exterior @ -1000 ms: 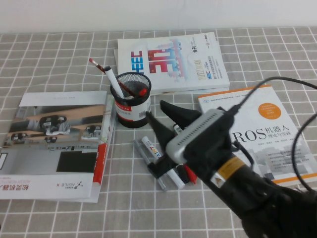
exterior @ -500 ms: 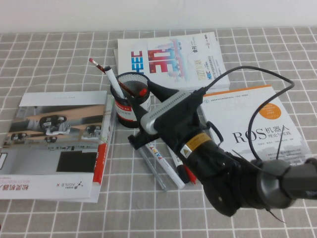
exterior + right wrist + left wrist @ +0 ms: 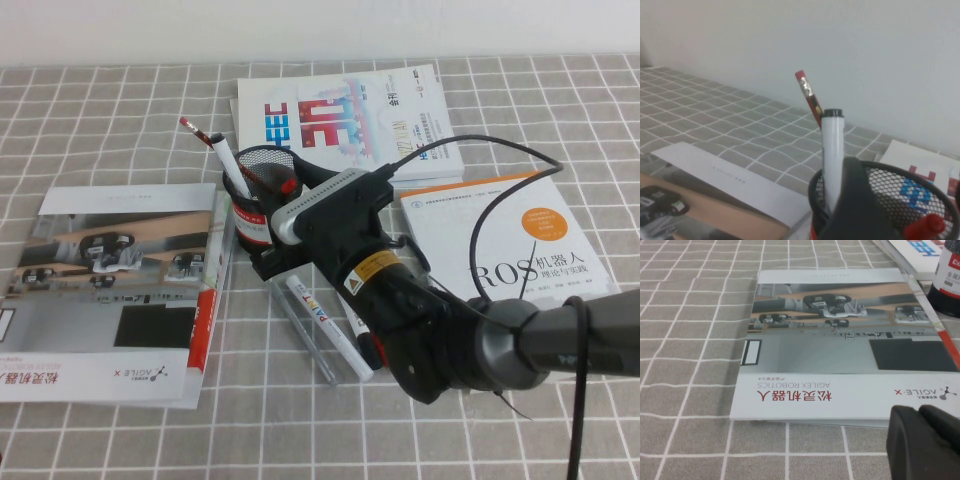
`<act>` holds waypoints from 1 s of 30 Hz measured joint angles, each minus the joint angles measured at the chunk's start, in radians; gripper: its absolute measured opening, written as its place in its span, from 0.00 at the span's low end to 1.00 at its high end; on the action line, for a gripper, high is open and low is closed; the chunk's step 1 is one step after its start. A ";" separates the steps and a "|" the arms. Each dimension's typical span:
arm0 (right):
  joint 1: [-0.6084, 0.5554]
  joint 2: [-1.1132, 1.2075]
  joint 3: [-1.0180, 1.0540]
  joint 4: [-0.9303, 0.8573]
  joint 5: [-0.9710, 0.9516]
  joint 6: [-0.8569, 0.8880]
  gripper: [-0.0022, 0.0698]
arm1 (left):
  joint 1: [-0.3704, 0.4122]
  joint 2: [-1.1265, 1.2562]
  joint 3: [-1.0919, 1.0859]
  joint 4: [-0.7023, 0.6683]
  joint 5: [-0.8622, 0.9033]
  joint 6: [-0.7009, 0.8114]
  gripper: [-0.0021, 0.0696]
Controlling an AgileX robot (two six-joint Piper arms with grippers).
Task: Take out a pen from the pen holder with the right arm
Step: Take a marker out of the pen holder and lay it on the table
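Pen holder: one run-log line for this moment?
right pincer open at pen holder | white marker not gripped | left pincer shut near booklet

Books (image 3: 120, 290), pens (image 3: 322, 318), pen holder (image 3: 255, 228) on tablecloth (image 3: 100, 110)

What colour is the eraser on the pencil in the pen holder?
The eraser is red; the right wrist view shows it best.

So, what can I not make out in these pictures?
- Pen holder: high view, right side hidden by the open right pincer at it.
- Pens on the table: high view, ends covered by the right arm.
- Left pincer: shut, by the booklet, cut off by the left wrist view's edge.
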 joint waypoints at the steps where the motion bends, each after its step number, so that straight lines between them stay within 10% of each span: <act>1: 0.000 0.008 -0.008 0.000 0.002 0.002 0.53 | 0.000 0.000 0.000 0.000 0.000 0.000 0.02; 19: -0.011 0.070 -0.077 0.008 0.032 0.002 0.50 | 0.000 0.000 0.000 0.000 0.000 0.000 0.02; 30: -0.011 0.070 -0.079 0.013 0.032 0.005 0.27 | 0.000 0.000 0.000 0.000 0.000 0.000 0.02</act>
